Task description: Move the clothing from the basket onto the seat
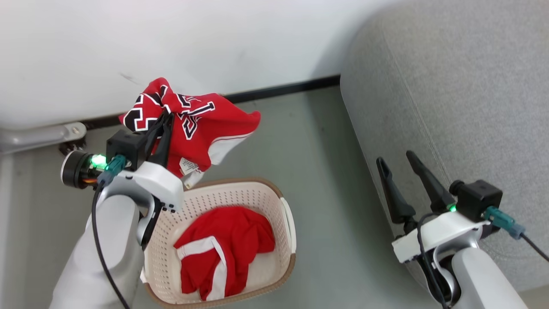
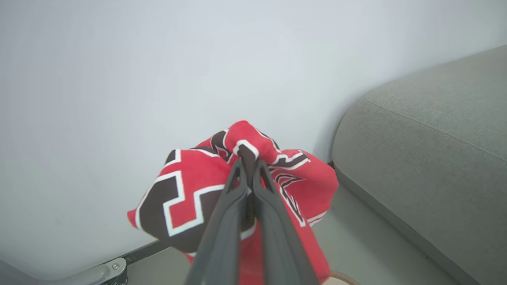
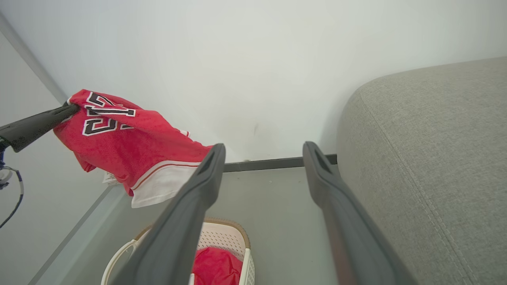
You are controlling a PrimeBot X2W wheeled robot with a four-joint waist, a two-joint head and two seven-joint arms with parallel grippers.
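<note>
Left tool (image 1: 165, 116) pinches jersey (image 1: 206, 128) above basket (image 1: 240, 181) rim; right tool (image 1: 394, 157) gapes empty beside seat (image 1: 450, 86).

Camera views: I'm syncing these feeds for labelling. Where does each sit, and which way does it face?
Head view: on the head, looking down at basket, jersey and seat; left gripper and right gripper show.
Left wrist view: along its shut fingers pinching the jersey, facing the wall.
Right wrist view: along its open fingers, toward wall, floor and basket.
Shared: all three show jersey and seat; the right wrist view catches the left gripper.
</note>
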